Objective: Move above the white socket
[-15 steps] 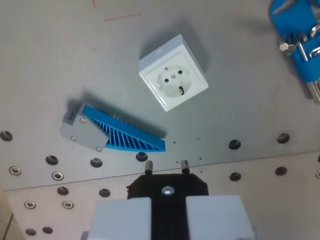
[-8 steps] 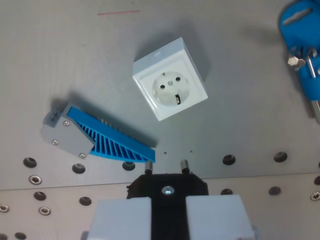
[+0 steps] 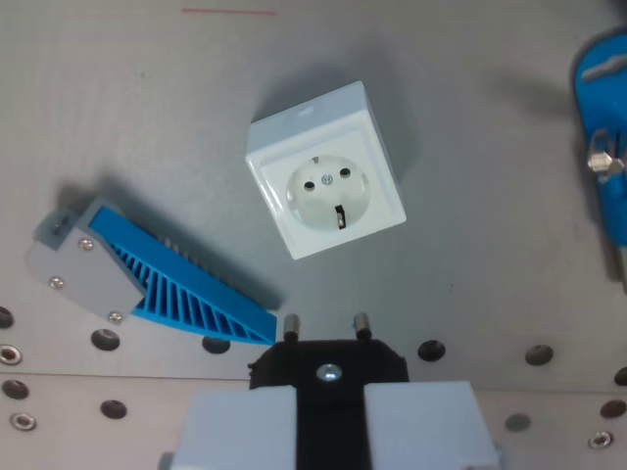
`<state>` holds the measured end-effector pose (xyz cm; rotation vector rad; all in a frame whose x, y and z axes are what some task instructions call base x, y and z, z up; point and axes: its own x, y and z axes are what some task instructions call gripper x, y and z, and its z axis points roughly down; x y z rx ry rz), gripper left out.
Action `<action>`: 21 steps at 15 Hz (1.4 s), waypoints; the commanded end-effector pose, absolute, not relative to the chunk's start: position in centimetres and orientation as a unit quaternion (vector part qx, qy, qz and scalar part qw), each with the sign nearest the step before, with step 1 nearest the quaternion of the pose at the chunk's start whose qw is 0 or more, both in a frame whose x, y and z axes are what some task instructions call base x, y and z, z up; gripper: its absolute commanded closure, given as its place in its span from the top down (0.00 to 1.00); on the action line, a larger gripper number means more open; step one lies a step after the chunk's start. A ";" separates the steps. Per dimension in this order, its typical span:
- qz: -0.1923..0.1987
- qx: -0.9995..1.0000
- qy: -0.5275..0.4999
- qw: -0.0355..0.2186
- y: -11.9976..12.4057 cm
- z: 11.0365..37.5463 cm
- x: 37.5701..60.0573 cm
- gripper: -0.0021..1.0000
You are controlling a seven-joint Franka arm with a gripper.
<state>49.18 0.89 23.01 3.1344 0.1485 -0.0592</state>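
Since one second ago the whole scene has shifted in your wrist view, so it is the camera that moved and not the things: the white socket [image 3: 324,168] now appears larger and a little lower, closer to the middle of the picture, and the blue ribbed part [image 3: 147,280] has slid toward the wrist view's left. The blue object [image 3: 605,147] at the wrist view's right edge is now cut off more by the frame.

You will find no readable writing or brand on any of the things. The socket face shows only two round holes, a small screw and a dark slot. A thin red line [image 3: 228,12] is drawn on the grey table [image 3: 470,245] near the top edge.

The gripper [image 3: 324,331] sits at the bottom centre of the view. You see its two pale fingers on both sides of a black plug with one screw and two small metal pins pointing up. It holds the plug, with its jaws closed on it.

The socket lies on the table, rotated, just above the gripper in the picture and apart from it. The ribbed part with its grey end lies to the socket's lower left, not touching it.
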 end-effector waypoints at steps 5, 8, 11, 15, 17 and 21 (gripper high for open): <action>0.021 0.986 0.165 0.006 0.2 19.4 48.4 0.00; 0.021 0.983 0.180 0.007 0.1 17.9 48.1 0.00; 0.021 0.981 0.192 0.007 0.1 16.4 47.9 0.00; 0.023 0.978 0.205 0.008 0.0 14.5 47.6 0.00; 0.022 0.978 0.208 0.008 0.0 13.7 47.4 0.00; 0.025 0.977 0.210 0.009 -0.1 12.5 47.1 0.00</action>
